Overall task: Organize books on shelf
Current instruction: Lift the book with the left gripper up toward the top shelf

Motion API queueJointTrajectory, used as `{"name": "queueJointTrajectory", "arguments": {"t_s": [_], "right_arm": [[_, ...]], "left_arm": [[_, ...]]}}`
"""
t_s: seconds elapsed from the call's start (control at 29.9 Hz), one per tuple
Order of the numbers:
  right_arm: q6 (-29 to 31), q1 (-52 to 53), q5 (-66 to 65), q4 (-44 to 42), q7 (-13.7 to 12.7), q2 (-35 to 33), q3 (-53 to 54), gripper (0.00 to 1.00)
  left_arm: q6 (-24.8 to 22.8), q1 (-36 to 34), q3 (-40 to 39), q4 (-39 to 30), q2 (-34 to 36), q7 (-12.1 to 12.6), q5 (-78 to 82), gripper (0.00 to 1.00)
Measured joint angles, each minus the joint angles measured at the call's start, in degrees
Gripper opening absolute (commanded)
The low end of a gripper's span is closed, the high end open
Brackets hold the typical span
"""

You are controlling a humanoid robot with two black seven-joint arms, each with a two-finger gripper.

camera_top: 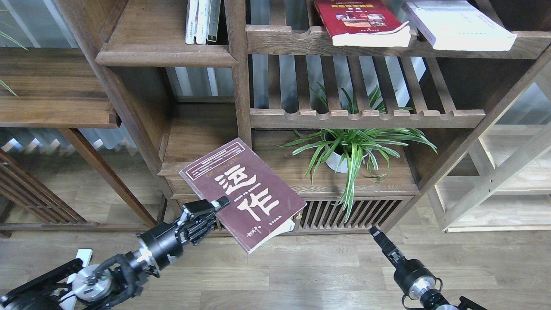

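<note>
Our left claw (pixel 214 205) is clamped on the lower left edge of the dark maroon paperback with big white Chinese characters (pixel 242 191), holding it tilted in the air in front of the low cabinet part of the tall dark-brown wooden bookcase (pixel 241 86). The book's cover faces us, its far corner pointing toward the bookcase's upright post.

Our right claw (pixel 381 239) hangs over the wood-plank floor (pixel 301 275), well apart from the maroon book and touching nothing; it shows as a thin dark tip, and we cannot tell whether its fingers are spread or together.

The bright red paperback with yellow title and photos (pixel 361 21) lies flat on the upper slatted shelf (pixel 301 41), and the thick white-lavender paperback (pixel 456 23) lies just beside it to the right.

The narrow solid dark-brown shelf with the rounded front edge (pixel 165 54) is at upper left, carrying a few thin pale-spined books (pixel 202 21) standing upright at its right end.
</note>
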Motion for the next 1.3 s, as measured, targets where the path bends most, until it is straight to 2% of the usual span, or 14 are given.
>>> {"name": "queueJointTrajectory", "arguments": {"t_s": [0.3,0.57,0.94,1.14,1.3], "right_arm": [[0.0,2.21,0.34,-4.88,0.2,1.71,0.03,0.99],[0.0,4.85,0.35,-5.05,-0.02,3.18,-0.14,0.99],[-0.01,5.72,0.42,-6.41,-0.11,3.92,-0.14,0.99],[-0.01,6.59,1.27,-7.75,-0.05,4.7,-0.14,0.99],[-0.01,6.72,1.65,-7.95,0.02,5.05,-0.08,0.99]], "left_arm": [[0.0,4.72,-6.18,-8.97,11.57,-0.2,6.12,0.03],[0.0,5.52,-13.45,-12.46,18.41,0.03,15.18,0.03],[0.0,5.86,-29.7,-17.41,24.94,0.63,29.55,0.03],[0.0,5.65,-37.69,-19.52,29.26,1.99,32.55,0.03],[0.0,3.82,-40.27,-18.93,32.73,2.99,32.78,0.03]]}}
